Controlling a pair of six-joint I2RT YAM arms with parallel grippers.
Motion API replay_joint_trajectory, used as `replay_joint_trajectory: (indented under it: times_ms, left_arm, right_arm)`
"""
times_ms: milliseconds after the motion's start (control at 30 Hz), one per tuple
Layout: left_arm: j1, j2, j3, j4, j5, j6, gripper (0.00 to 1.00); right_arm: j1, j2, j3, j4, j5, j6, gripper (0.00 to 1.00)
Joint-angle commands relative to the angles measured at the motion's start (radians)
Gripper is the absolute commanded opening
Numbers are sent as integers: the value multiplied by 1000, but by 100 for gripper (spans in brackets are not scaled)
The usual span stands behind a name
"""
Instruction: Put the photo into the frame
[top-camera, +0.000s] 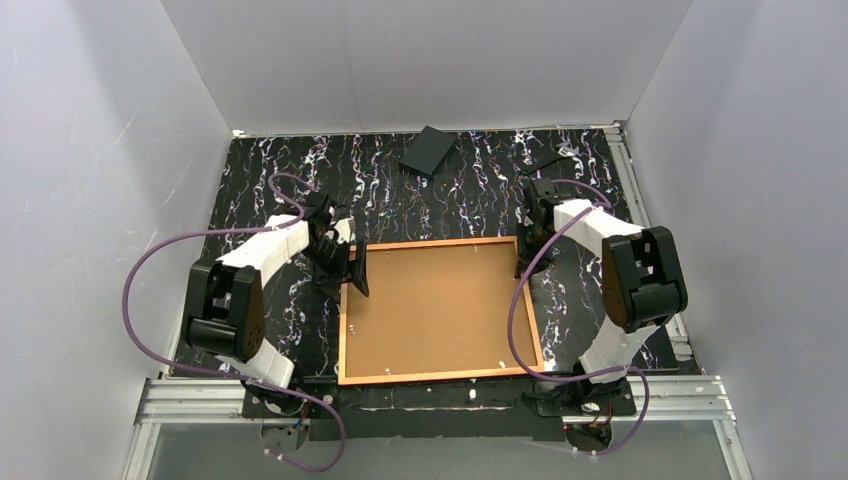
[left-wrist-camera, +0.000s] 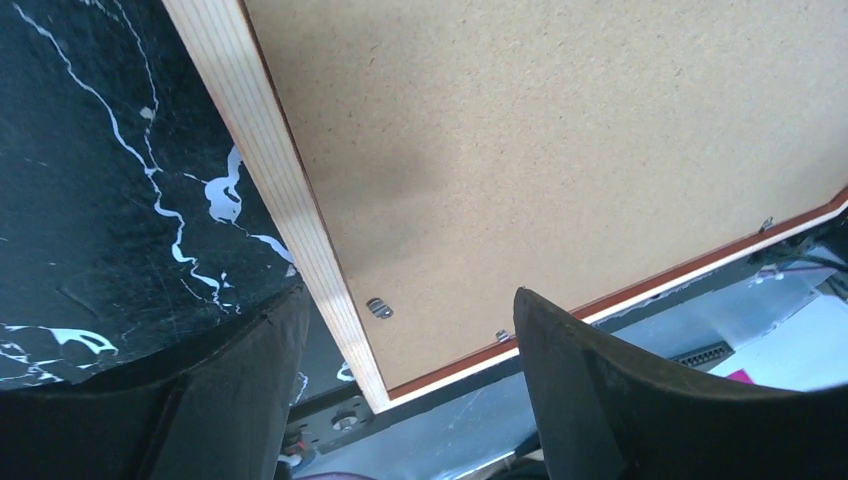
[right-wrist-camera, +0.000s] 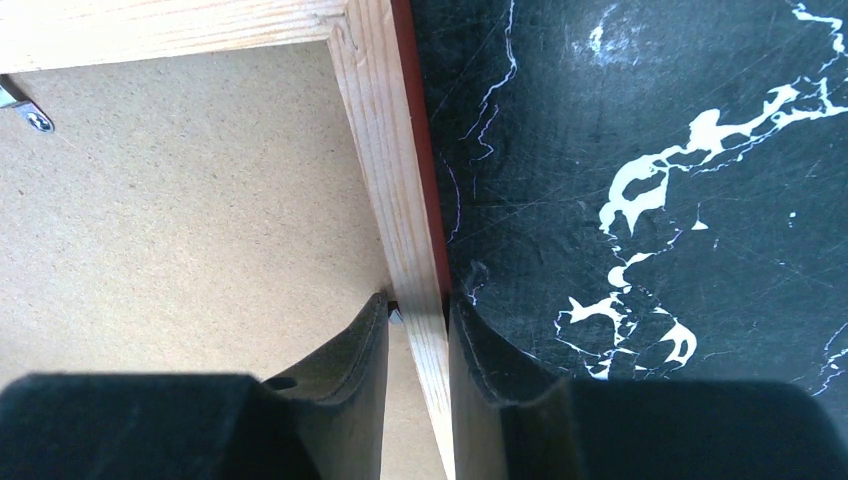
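Black tabletop (top-camera: 450, 190), veined with white like marble, carries everything. Flat on it, back side up between the two arms, lies the large rectangular frame (top-camera: 343, 330), thin orange-red along its outer edge and pale wood on the back. A plain brown fibreboard panel (top-camera: 440, 310) fills its opening.

The white-and-black left arm (top-camera: 265, 250) reaches to the frame's far left corner. There the left gripper (left-wrist-camera: 410, 300) stands wide open, one black finger over the tabletop and the other over the panel, with the pale rail running between them and nothing held.

The white-and-black right arm (top-camera: 600, 225) reaches to the far right corner. The right gripper (right-wrist-camera: 415, 300) is closed onto the frame's right rail, one finger against the inner side by the panel and the other against the orange-red outer edge.

A small flat black rectangular object (top-camera: 428, 152) lies near the back wall, well apart from the frame. Small silver metal clips (left-wrist-camera: 377, 308) sit on the panel near the rails.
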Motion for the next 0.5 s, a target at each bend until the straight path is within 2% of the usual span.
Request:
replay_joint_trajectory:
  times_ms: [0,167,300,467]
  left_arm:
    - [-14,-66,-80,-56,-9,-88,75]
    - [-30,-136,-170,-46,-98,-177,75]
    - [-79,-204,-251,9,-211,-242,75]
    - [-137,-226,-293,-11,-355,-313,72]
  right_arm:
    - [-8,-4,61,7,59,-25,3]
    - [-9,-8,54,2,54,-24,3]
    - [-9,-24,46,2,47,-20,3]
    - [-9,-34,26,9,40,-12,3]
